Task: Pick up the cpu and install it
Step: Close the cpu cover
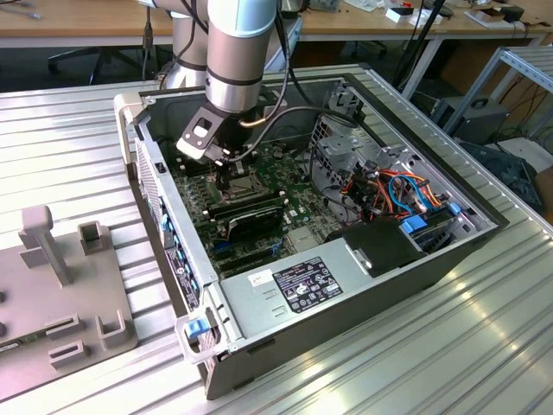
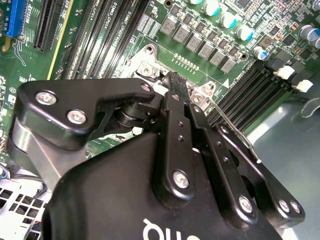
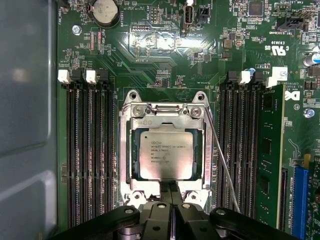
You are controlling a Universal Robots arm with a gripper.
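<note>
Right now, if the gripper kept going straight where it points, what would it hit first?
Probably the socket frame, at its edge beside the cpu. The gripper points down at the board, tips over that edge; how high above it is unclear.

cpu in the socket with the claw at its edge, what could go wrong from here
1. The claw sits shut at the edge of the socket frame; a sideways slip could scrape the cpu.
2. The wire lever slants away from the socket, seemingly unlatched, so the chip may not be clamped.
</note>
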